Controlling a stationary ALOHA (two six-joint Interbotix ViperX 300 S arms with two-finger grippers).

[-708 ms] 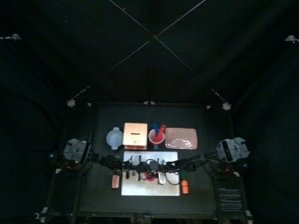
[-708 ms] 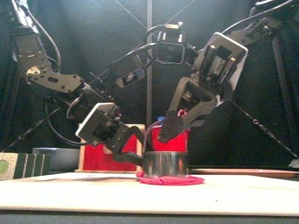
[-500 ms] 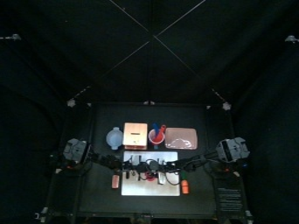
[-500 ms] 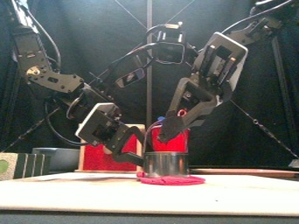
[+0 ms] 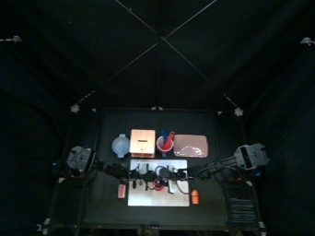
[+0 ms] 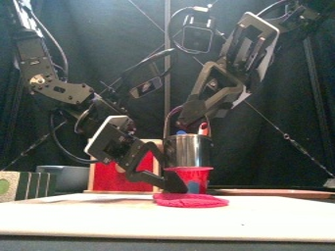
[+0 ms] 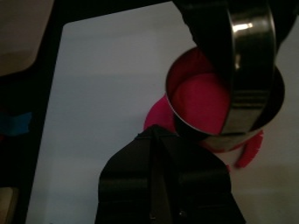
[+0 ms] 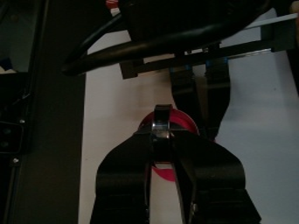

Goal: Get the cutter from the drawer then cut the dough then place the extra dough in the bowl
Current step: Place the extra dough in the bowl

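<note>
Right gripper (image 6: 195, 122): jaws closed on the top of the cutter (image 6: 191, 149). The right wrist view shows the two jaws meeting on a small piece of metal, with a gap visible between them. The cutter hangs directly below these jaws, upright and clear of the table. Left gripper (image 6: 167, 183): jaws drawn together with only a thin seam between them, and nothing seen held. These jaws slope down to a point just below and beside the cutter's lower rim. The dough (image 6: 190, 202) lies flat on the white cutting board (image 7: 105, 96), under the right jaws and at the tips of the left jaws. It cannot be told whether the left tips touch the dough or stop just above it. The cutter is apart from the dough, and the front view shows a clear gap between them. In the left wrist view, red-pink fills the cutter's opening. It cannot be told whether that is dough inside the ring or dough on the board seen through it. More dough shows past the rim on either side of the left jaws. The bowl (image 5: 120, 144) and the wooden box (image 5: 145, 141) stand behind the left jaws, well apart from both grippers.
</note>
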